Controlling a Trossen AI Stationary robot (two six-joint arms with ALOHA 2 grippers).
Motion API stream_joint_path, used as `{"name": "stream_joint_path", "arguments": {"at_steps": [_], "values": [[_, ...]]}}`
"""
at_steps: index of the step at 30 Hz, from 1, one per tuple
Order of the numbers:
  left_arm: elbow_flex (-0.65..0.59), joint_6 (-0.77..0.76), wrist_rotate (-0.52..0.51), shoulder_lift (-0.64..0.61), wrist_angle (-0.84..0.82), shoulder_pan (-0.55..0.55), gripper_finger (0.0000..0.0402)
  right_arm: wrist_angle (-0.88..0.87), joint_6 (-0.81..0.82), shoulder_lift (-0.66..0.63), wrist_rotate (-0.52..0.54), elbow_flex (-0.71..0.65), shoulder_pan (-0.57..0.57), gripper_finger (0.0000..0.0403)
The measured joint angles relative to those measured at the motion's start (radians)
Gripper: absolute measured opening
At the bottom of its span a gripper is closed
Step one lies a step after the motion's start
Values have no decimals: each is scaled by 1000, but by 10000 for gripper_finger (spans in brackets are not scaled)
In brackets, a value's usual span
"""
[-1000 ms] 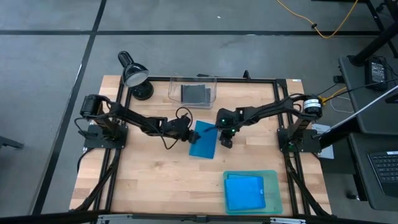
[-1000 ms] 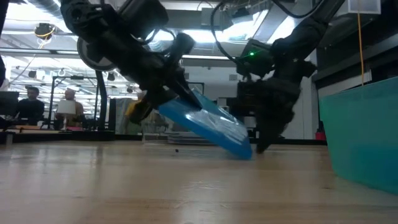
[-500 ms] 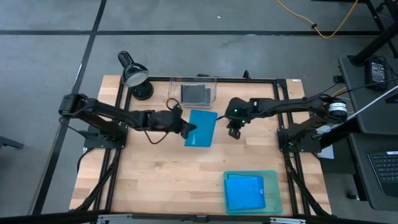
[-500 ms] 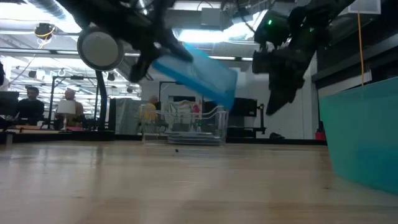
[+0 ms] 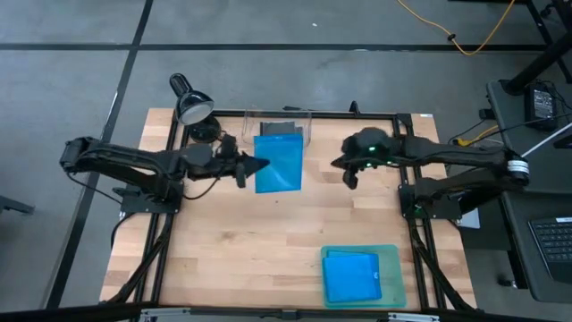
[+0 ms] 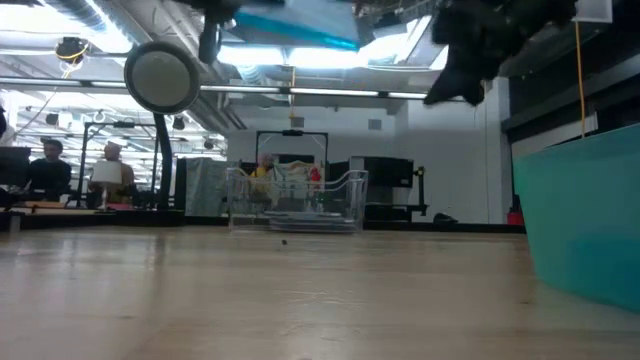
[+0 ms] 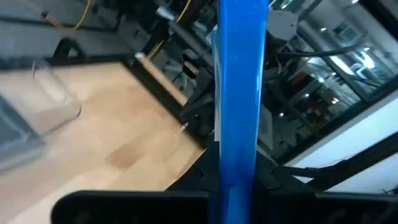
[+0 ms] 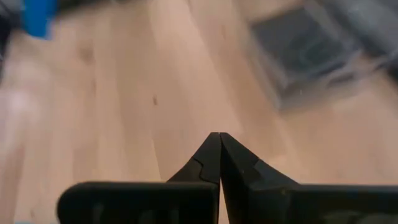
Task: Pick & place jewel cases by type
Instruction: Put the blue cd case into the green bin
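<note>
A translucent blue jewel case [image 5: 279,164] hangs high above the table's middle, in front of the clear bin [image 5: 277,128]. My left gripper [image 5: 257,165] is shut on it. In the low view the case [image 6: 295,28] shows near the top, almost level. In the left wrist view it [image 7: 241,93] appears edge-on. My right gripper [image 5: 348,177] is shut on nothing, raised to the right of the case; its shut fingertips [image 8: 219,149] point slantwise down at bare wood. Dark grey cases [image 5: 281,132] lie in the bin. Blue cases [image 5: 351,277] lie in the teal tray [image 5: 393,259]. My left gripper pinches the blue case between its two fingers at the edge nearest the table's left [image 5: 261,166]. The fingers come in about level from the table's left. The case is lifted clear of the table and lies nearly flat, reaching out toward the right.
A black desk lamp [image 5: 192,107] stands at the far left corner, next to the bin. The teal tray's wall [image 6: 585,215] rises at the near right. A black frame [image 5: 393,114] runs round the tabletop. Bare wood lies at the near left and middle.
My left gripper has risen and drawn back toward the table's left and far edge with the blue case. The case stood tilted with its low end on the table; it now hangs clear and nearly level. My right gripper, still shut, has risen and pulled away to the right.
</note>
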Motion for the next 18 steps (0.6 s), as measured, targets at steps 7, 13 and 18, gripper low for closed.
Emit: {"name": "stream_joint_path", "arguments": {"at_steps": [7,13,18], "values": [[0,137,3,-102,-4,0,18,86,-1,-239,18,1,0,5],[0,237,8,-151,-3,0,19,139,-46,-373,18,2,0,5],[65,335,53,-158,-42,0,19,138,-48,-403,18,2,0,5]]}}
